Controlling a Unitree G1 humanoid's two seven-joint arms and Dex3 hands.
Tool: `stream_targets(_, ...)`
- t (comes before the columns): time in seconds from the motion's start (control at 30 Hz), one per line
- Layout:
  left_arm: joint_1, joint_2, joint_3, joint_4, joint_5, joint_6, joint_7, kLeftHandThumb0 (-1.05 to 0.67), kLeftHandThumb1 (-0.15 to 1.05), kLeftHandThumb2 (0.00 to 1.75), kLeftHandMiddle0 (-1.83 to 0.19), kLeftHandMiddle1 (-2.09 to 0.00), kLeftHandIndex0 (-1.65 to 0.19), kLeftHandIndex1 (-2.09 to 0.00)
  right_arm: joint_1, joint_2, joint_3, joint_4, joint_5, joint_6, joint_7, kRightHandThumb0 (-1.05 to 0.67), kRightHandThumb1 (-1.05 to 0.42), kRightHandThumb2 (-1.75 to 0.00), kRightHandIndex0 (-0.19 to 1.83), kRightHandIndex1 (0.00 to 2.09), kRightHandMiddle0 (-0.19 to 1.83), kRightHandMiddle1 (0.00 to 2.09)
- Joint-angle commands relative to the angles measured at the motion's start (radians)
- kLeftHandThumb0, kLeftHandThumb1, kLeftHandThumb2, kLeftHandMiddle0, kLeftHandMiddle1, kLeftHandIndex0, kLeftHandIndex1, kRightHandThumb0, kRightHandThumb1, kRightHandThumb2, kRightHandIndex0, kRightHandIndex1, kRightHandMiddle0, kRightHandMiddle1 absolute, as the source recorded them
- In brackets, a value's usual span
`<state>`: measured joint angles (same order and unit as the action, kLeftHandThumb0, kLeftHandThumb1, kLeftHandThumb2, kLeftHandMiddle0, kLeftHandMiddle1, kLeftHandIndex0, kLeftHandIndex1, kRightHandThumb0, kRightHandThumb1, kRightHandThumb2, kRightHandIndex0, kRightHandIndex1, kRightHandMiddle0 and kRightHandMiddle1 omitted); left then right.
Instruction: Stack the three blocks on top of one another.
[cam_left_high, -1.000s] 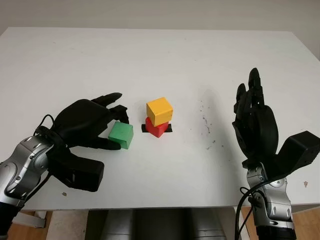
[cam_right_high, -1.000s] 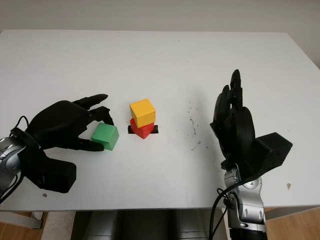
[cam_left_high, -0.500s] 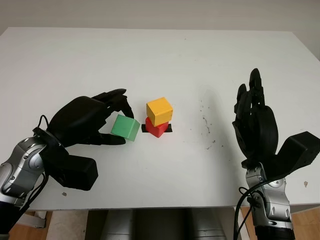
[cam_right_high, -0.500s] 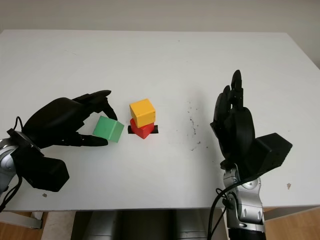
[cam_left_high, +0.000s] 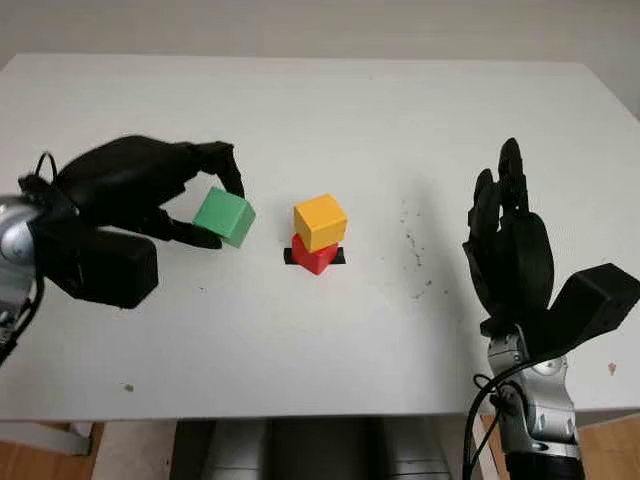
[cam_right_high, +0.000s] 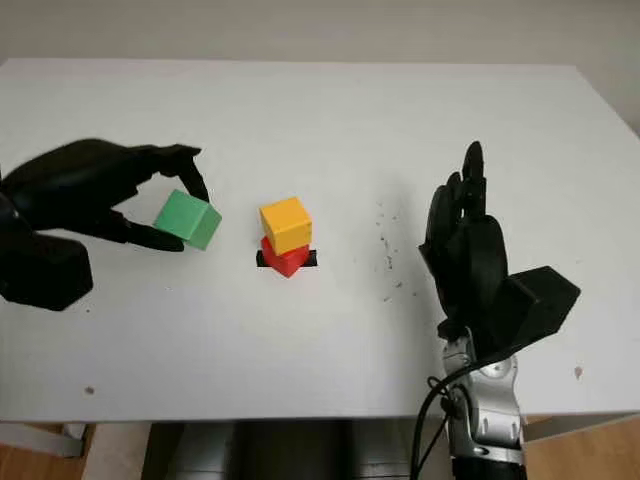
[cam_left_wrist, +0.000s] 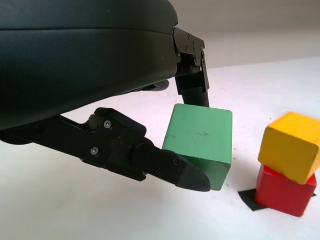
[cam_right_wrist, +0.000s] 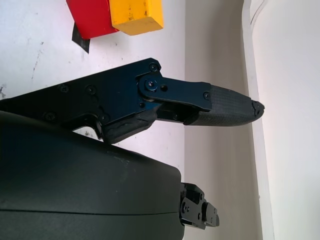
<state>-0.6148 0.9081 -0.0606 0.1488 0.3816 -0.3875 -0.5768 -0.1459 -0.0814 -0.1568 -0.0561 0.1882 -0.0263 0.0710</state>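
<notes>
Desk (cam_left_high: 330, 340) edge nearest us carries nothing but a few specks; our right hand (cam_left_high: 512, 262) stands parked on the right side, upright, open, holding nothing, unchanged from a second ago.

Further in, our left hand (cam_left_high: 135, 190) is where the change is. A second ago the small green wooden cube (cam_left_high: 224, 216) sat on the white desk just left of the stack with the fingers (cam_left_wrist: 165, 165) closing round it; half a second ago it was tipping up; now it is lifted clear of the surface and carried back and to the left. The left wrist view shows it pinched between a lower finger and an upper one, tilted, with its shadow on the desk below, so we judge the grasp is holding.

Beyond and to the right of it, the yellow wooden cube (cam_left_high: 320, 222) sits on the red wooden cube (cam_left_high: 314, 256), twisted a little off square, on a black tape mark (cam_left_high: 337, 256). That pair has not moved.

So two blocks are stacked and the pick of the third is done. What remains, we judge, is carrying green rightward over yellow, levelling it, and setting it down. The twisted yellow top leaves a skewed landing face; a nudge could topple the pair.
</notes>
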Motion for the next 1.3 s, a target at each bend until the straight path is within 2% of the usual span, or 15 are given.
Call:
stream_targets(0.0, -0.080, 0.014, -0.013, 0.022, -0.035, 0.005, -0.059, -0.44, 1.05, 0.08, -0.22, -0.06, -0.27, -1.48, 0.000, -0.002, 0.006, -0.013, -0.010, -0.008, 0.003, -0.75, -1.05, -0.58, -0.18, 0.03, -0.15, 0.05)
stream_targets(0.17, -0.253, 0.008, -0.061, 0.078, -0.066, 0.045, -0.220, -0.45, 1.05, 0.08, -0.23, -0.06, -0.28, -1.51, -0.002, -0.002, 0.014, -0.016, -0.026, 0.005, -0.006, -0.75, -1.05, -0.58, -0.18, 0.04, -0.14, 0.06)
stream_targets(0.27, -0.342, -0.024, -0.093, 0.107, -0.073, 0.058, -0.276, -0.46, 1.04, 0.06, -0.25, -0.06, -0.34, -1.42, -0.004, 0.002, 0.018, -0.017, -0.031, 0.012, -0.013, -0.75, -1.05, -0.58, -0.17, 0.05, -0.13, 0.06)
stream_targets(0.43, -0.429, -0.093, -0.132, 0.143, -0.087, 0.093, -0.330, -0.46, 1.04, 0.06, -0.27, -0.06, -0.35, -1.43, -0.002, 0.012, 0.025, -0.013, -0.019, 0.017, -0.008, -0.77, -1.05, -0.54, -0.17, 0.05, -0.13, 0.06)
stream_targets(0.6, -0.461, -0.162, -0.161, 0.165, -0.094, 0.092, -0.342, -0.48, 1.05, 0.09, -0.26, -0.05, -0.31, -1.56, 0.001, 0.010, 0.031, -0.014, -0.021, 0.021, -0.004, -0.79, -1.05, -0.52, -0.18, 0.05, -0.13, 0.06)
stream_targets(0.83, -0.485, -0.211, -0.190, 0.173, -0.080, 0.093, -0.356, -0.48, 1.05, 0.10, -0.26, -0.06, -0.28, -1.70, 0.002, 0.024, 0.026, -0.013, -0.011, 0.017, -0.010, -0.79, -1.05, -0.49, -0.19, 0.04, -0.14, 0.05)
stream_targets(1.27, -0.518, -0.263, -0.193, 0.277, -0.085, 0.041, -0.329, -0.48, 1.05, 0.10, -0.28, -0.06, -0.27, -1.70, 0.010, 0.037, 0.032, -0.017, -0.020, 0.012, -0.020, -0.78, -1.05, -0.51, -0.19, 0.01, -0.17, 0.05)
